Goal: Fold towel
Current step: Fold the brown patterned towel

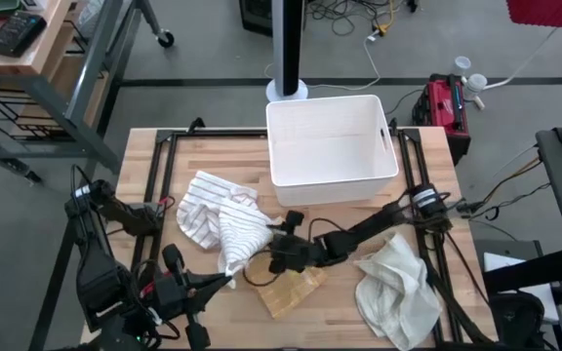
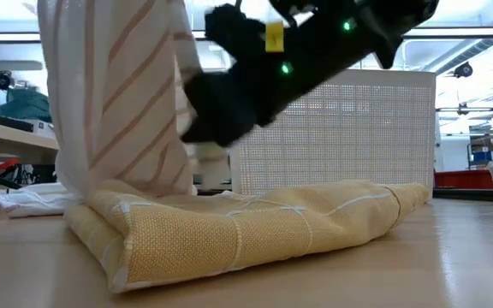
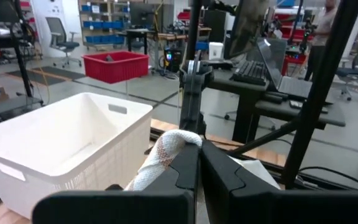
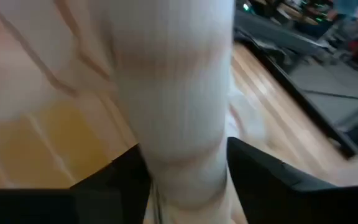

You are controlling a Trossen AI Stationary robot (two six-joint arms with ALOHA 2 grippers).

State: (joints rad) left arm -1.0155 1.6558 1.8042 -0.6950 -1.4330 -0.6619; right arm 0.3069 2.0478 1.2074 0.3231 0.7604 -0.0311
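The white storage bin [image 1: 332, 148] at the far middle of the wooden table [image 1: 427, 327] serves as the landmark. The striped towel [image 1: 218, 219] lies in front of the bin and toward the left arm's side, partly spread on the wood, with one portion lifted and hanging in a bunched column. In the low view this towel [image 2: 118, 94] drapes down from above onto the near end of a folded yellow cloth [image 2: 246, 227], and the bin's perforated wall [image 2: 341, 128] rises behind that cloth.

The left gripper [image 1: 224, 282] sits in front of the bin near the table's front edge; its fingers are clenched on a rolled end of the striped towel, which shows as a pale twist [image 3: 166, 152] pinched between the two dark fingers [image 3: 225, 180] in the left wrist view.

The right gripper [image 1: 279, 252] reaches from the bin's right side across to a spot just in front of the bin, beside the lifted fold. In the right wrist view its fingers [image 4: 263, 174] straddle a hanging column of the striped towel [image 4: 173, 99], parted about the cloth; whether they press it, the pictures do not settle.

The yellow cloth [image 1: 289, 290] lies in front of the bin near the front edge. A crumpled white cloth [image 1: 398, 288] rests in front of the bin toward the right arm's side.
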